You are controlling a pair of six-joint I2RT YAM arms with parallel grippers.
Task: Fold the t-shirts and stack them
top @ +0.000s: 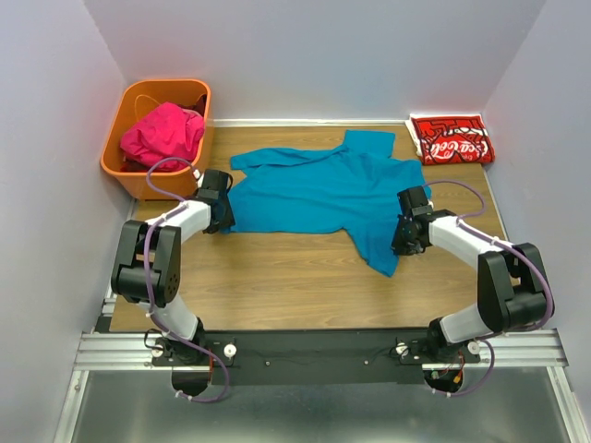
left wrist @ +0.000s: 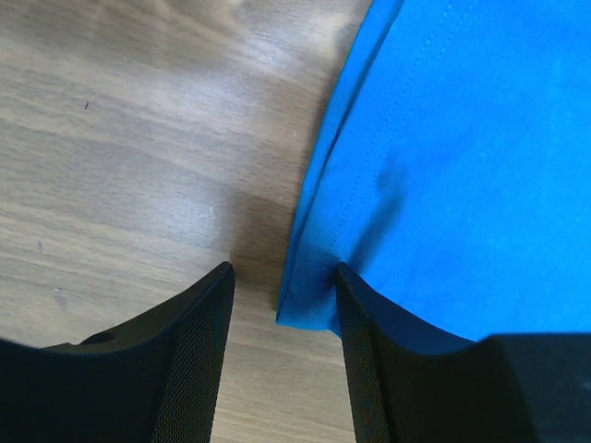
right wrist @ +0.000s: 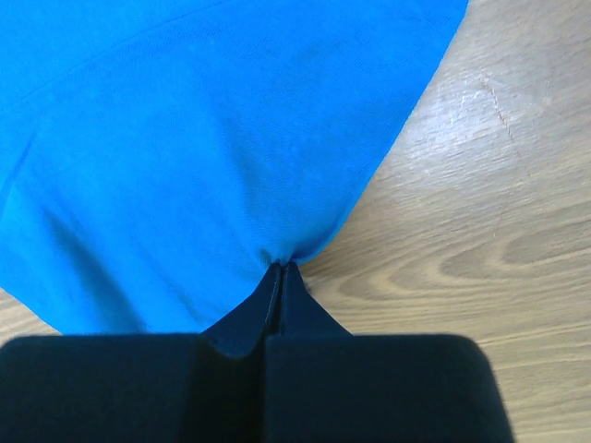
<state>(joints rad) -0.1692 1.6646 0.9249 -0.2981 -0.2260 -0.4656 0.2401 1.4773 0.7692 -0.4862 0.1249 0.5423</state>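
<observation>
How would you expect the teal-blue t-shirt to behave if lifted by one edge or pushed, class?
Probably floppy: the teal-blue t-shirt lies flat and wrinkled, and puckers where the right gripper pinches its edge. Likely light: the cloth looks thin, with a narrow stitched hem. Pushed, it would probably bunch up on the table rather than slide whole.

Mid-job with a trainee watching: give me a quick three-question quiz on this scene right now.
1. True or false: the right gripper is shut on the blue shirt.
2. Where is the pink shirt? A on the blue shirt; B in the orange basket; C draped over an arm.
3. Fill in: the folded red shirt lies at the table's far ___ corner.
Key: 1 true; 2 B; 3 right.
</observation>
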